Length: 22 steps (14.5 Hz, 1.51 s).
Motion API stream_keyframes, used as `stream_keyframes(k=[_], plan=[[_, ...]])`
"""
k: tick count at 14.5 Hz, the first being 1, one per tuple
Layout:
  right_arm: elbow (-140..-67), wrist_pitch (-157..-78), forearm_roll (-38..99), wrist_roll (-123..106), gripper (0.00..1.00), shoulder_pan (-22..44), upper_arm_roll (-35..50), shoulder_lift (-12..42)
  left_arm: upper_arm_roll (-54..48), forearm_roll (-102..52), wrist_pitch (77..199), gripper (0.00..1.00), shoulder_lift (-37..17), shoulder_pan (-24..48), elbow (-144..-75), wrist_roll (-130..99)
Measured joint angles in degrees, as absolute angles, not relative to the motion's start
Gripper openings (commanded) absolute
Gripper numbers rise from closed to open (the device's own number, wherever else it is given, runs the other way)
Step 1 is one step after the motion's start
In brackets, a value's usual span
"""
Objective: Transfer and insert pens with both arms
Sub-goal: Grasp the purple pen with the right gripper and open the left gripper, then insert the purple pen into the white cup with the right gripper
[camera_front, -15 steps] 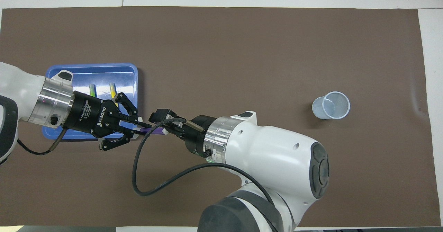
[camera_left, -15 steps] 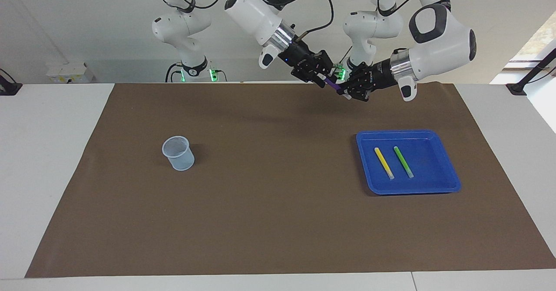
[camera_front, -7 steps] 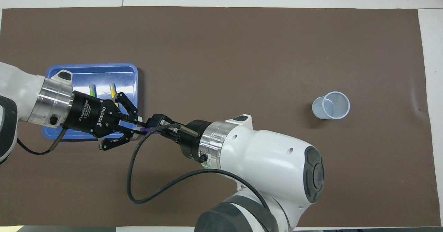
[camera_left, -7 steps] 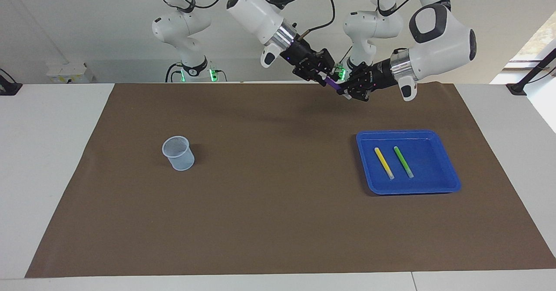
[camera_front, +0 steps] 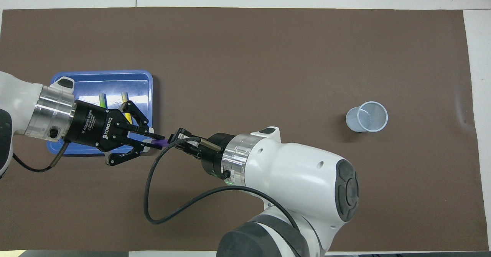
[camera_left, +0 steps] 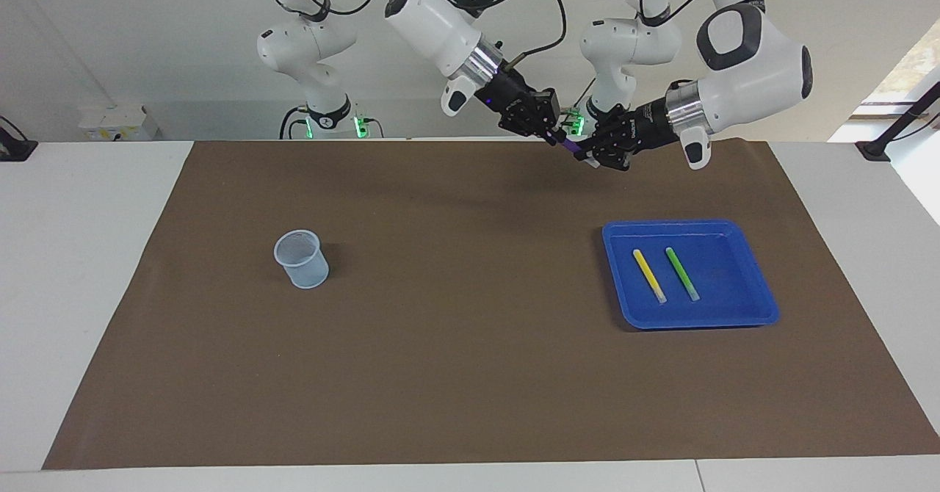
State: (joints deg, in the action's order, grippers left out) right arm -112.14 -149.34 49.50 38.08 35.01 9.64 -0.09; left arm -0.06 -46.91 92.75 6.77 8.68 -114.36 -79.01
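The left gripper (camera_front: 155, 140) and the right gripper (camera_front: 174, 139) meet tip to tip in the air above the brown mat (camera_left: 470, 374), just off the blue tray's (camera_left: 764, 308) corner at the robots' side of the table. Both are closed on the purple pen (camera_front: 160, 143), the left pinching one end, the right pinching the other, so only a short purple stretch shows between them. In the facing view that pair sits at about 12 o'clock from the mat's middle, the purple pen (camera_left: 564, 142) tilted between the two tips. The yellow pen (camera_left: 649, 275) and the green pen (camera_left: 682, 274) lie side by side in the tray, apart from each other, at about 3 o'clock. A clear cup (camera_left: 301, 258) stands upright at about 9 o'clock, well apart from the tray.
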Motion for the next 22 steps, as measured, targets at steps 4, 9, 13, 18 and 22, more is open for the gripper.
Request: stream_keyframes(k=[4, 9, 13, 18, 22], plan=[[-110.72, -141.72, 46.59, 37.98, 0.00, 32.41, 9.37, -0.24, -0.39, -47.14, 93.55, 1.00, 6.79, 8.76, -114.36, -79.02], [-103.63, -109.91, 30.44, 23.95, 0.00, 15.86, 8.47, -2.50, 0.10, -46.67, 95.65, 1.00, 6.80, 8.41, -114.36, -77.34], [-100.88, -95.64, 15.03, 1.75, 0.00, 6.47, 8.27, -2.64, 0.32, -37.16, 96.10, 1.00, 6.80, 6.72, -114.37, -67.42], [-103.22, -96.37, -3.35, -14.62, 0.00, 5.31, 8.70, -2.57, 0.18, -21.96, 101.35, 1.00, 6.65, 6.58, -114.45, -53.35], [-108.09, -104.96, -5.69, -24.85, 0.00, 1.68, 8.57, -2.35, 0.19, -13.68, 103.59, 1.00, 4.35, 6.56, -115.29, -37.90]])
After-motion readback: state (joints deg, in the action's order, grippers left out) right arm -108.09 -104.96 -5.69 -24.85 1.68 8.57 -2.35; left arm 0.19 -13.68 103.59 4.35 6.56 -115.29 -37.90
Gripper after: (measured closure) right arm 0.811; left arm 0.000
